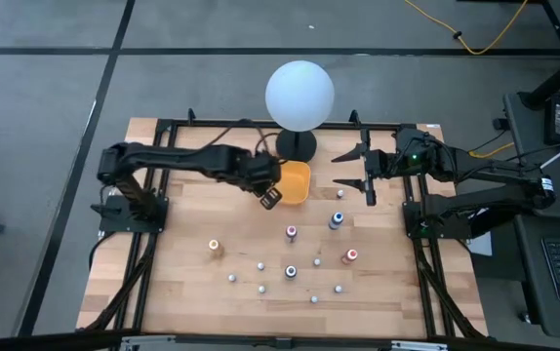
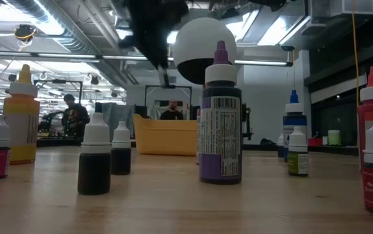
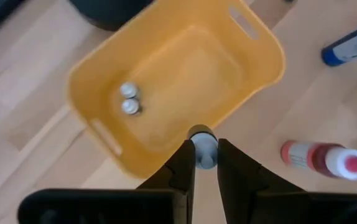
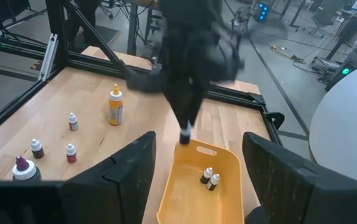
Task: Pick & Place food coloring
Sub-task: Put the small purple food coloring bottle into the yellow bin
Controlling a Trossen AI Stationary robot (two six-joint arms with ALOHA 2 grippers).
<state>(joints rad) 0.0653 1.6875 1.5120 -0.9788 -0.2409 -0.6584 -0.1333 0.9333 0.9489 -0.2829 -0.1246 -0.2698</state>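
Left gripper point(image 3: 204, 163): over the near rim of the yellow tray point(image 3: 241, 81), fingers pinched on a small white-capped bottle point(image 3: 202, 142).
Right gripper point(image 1: 366, 168): waiting beside the tray, fingers spread wide, nothing held.
Tray: two bottles point(image 3: 129, 99) inside.
Food coloring point(image 1: 291, 272): the rest stand scattered on the table point(image 1: 182, 219).

Tray point(image 1: 298, 182) mostly free inside; two bottles point(image 3: 129, 99) crowd one corner.

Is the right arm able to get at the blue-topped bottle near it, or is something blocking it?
Probably yes. The right gripper hangs open above the table beside the yellow tray, and the blue-topped bottle stands just in front of it, with a small white-capped bottle close by. The left gripper, shut on a small bottle, is over the tray's other side.
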